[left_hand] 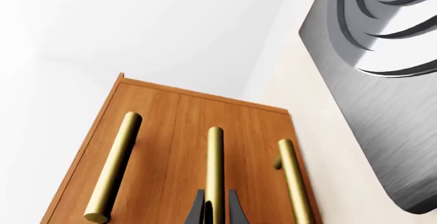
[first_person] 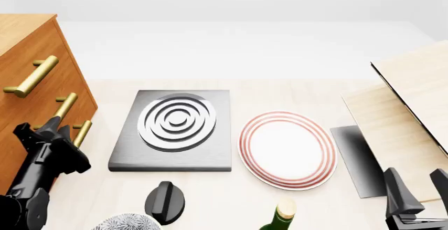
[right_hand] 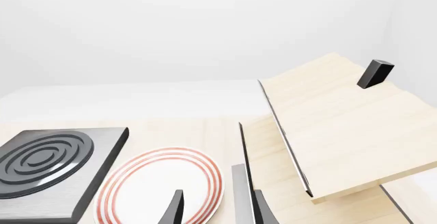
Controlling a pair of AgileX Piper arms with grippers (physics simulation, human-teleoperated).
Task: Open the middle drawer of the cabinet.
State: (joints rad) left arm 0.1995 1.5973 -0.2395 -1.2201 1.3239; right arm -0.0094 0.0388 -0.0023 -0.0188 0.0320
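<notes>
The cabinet (first_person: 21, 30) stands at the table's left edge, with three brass bar handles down its front. The middle drawer (first_person: 35, 118) carries the second handle (first_person: 64, 105). My left gripper (first_person: 52, 124) is at that handle. In the left wrist view the middle handle (left_hand: 215, 157) runs between the two black fingers (left_hand: 198, 209), which press closely against it; the left gripper (left_hand: 216, 211) is shut on the bar. The drawer front (left_hand: 194, 132) looks level with the fronts beside it. My right gripper (first_person: 418, 188) hangs open and empty at the front right, and also shows in the right wrist view (right_hand: 218, 211).
A grey slab with concentric rings (first_person: 171, 130) lies right of the cabinet, then a red-rimmed white plate (first_person: 287, 148). A black knob (first_person: 164, 201), a patterned bowl (first_person: 126, 222) and a green bottle (first_person: 280, 217) sit at the front edge. Pale wooden boards (first_person: 413, 98) slope at the right.
</notes>
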